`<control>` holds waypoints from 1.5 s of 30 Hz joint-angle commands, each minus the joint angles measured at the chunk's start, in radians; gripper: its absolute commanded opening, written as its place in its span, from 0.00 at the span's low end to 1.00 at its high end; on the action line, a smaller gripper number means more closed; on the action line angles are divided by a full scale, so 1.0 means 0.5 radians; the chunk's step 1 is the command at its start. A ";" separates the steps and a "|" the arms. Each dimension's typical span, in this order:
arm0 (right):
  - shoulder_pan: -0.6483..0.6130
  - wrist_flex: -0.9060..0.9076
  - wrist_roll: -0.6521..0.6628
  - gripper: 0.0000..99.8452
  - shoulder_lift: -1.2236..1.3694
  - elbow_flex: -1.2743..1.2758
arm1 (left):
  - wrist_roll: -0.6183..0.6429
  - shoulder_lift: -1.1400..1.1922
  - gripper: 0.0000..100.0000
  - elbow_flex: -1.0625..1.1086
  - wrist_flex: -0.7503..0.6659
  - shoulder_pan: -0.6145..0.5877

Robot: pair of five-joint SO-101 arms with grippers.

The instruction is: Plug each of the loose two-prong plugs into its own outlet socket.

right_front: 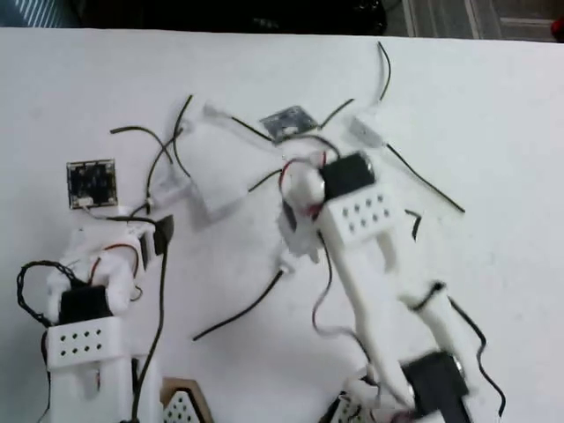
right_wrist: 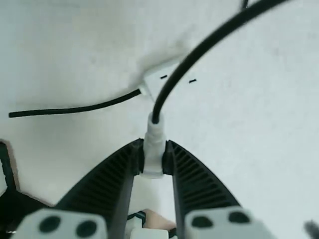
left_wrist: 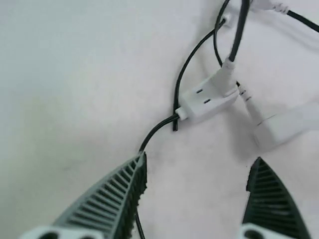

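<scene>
Right wrist view: right hand (right_wrist: 153, 146) grips the plug (right_wrist: 153, 133); outlet socket (right_wrist: 156, 78) lies just ahead.

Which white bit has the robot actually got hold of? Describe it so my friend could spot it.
Find the white arm reaching to the middle of the table. At its tip the right gripper is shut on a small white plug. Unlike the white socket lying beyond it, this plug is pinched between black ribbed fingers, a black cord arching from it.
</scene>
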 commanded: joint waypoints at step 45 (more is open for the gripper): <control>0.005 -1.349 0.506 0.02 -1.266 1.633 | 0.135 -0.695 0.32 -0.150 0.552 0.419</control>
